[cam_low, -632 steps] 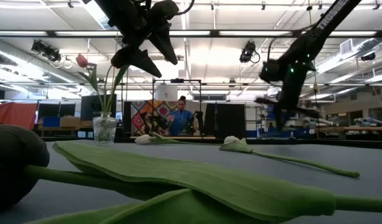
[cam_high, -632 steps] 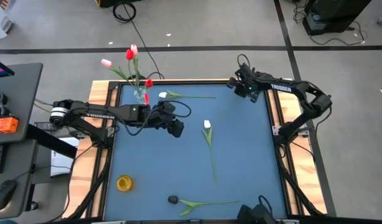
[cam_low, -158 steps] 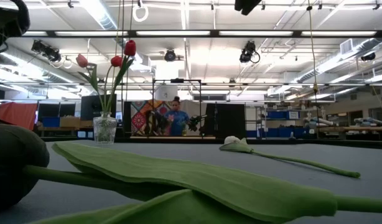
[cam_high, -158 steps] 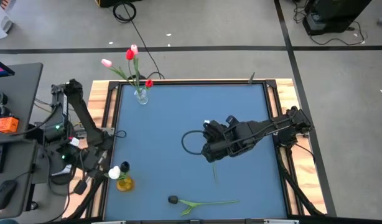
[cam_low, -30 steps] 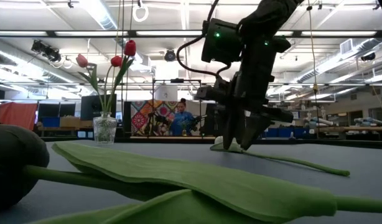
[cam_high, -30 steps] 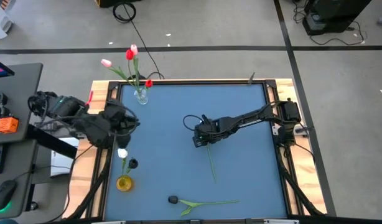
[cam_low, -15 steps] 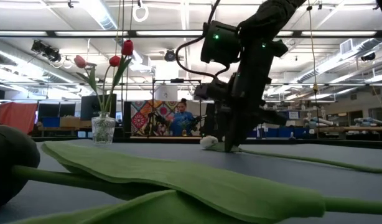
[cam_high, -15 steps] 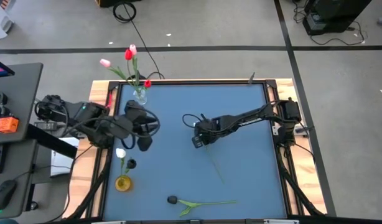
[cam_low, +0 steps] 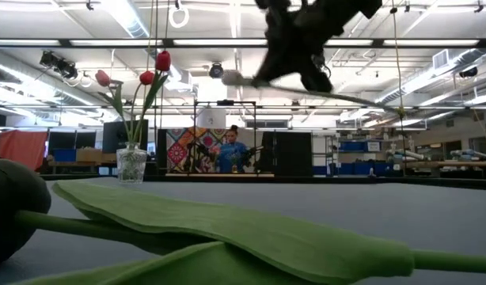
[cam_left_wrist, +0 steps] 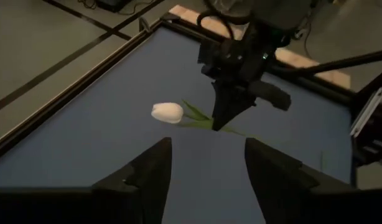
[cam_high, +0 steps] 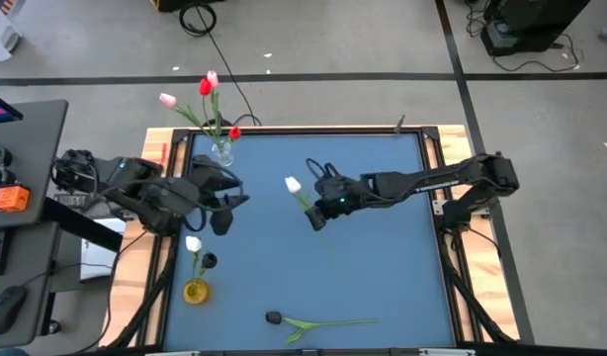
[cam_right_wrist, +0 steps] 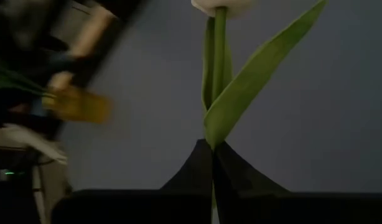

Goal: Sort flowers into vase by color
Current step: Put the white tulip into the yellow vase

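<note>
My right gripper (cam_high: 318,216) hangs over the table's middle, shut on a white tulip (cam_high: 293,185) that is in the air. In the low view the tulip's head (cam_low: 229,77) is high up. My left gripper (cam_high: 227,203) is open above the table's left part, its fingers toward the tulip (cam_left_wrist: 167,112), touching nothing. A clear glass vase (cam_high: 222,151) at the far left corner holds red and pink tulips. A yellow vase (cam_high: 197,291) near the left edge holds one white and one dark tulip (cam_high: 193,244). A dark-headed tulip (cam_high: 275,317) lies flat by the near edge. My right gripper pinches the white tulip's stem (cam_right_wrist: 213,138) between its two shut fingers, a short way below the head, where a leaf starts. The fingers lie across the stem. The tulip is lifted clear and lies about level, its head toward the table's left and its long stem (cam_low: 370,98) trailing right.
The blue table top (cam_high: 383,287) has a raised black frame (cam_high: 447,158). The dark tulip's leaf (cam_low: 227,229) fills the low view's foreground. A person (cam_low: 229,150) stands far behind the table. A desk with devices (cam_high: 17,198) is left of the table.
My right gripper has taken hold of the white tulip, which lay on the table, and risen with it. The tulip has come off the table, stem end last, and now hangs about level. My left gripper has moved right, in over the table.
</note>
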Robot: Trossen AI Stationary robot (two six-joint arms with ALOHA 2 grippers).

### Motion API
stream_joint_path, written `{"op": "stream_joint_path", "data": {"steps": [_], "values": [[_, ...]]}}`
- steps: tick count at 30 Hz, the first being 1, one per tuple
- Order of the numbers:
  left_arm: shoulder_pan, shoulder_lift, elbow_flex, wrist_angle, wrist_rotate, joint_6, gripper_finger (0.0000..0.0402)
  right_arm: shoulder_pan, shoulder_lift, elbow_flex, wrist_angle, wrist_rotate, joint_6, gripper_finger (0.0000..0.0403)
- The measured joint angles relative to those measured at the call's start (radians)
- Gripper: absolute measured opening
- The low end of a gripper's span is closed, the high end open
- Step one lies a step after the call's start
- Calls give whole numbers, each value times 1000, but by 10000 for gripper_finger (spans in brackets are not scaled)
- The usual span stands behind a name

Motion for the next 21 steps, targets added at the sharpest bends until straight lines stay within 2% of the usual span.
{"op": "stream_joint_path", "data": {"steps": [5, 12, 18, 21], "values": [[0, -59, 0, 3, 0, 4, 206, 13, -33, 1, 199, 7, -123, 3], [0, -141, 0, 87, 0, 166, 206, 28, -33, 1, 433, 7, -263, 2], [0, -189, 0, 236, 4, 281, 206, 38, -33, 1, 580, 7, -359, 2], [0, -186, 1, 328, 51, 357, 206, 38, -33, 1, 666, 7, -363, 2]]}}
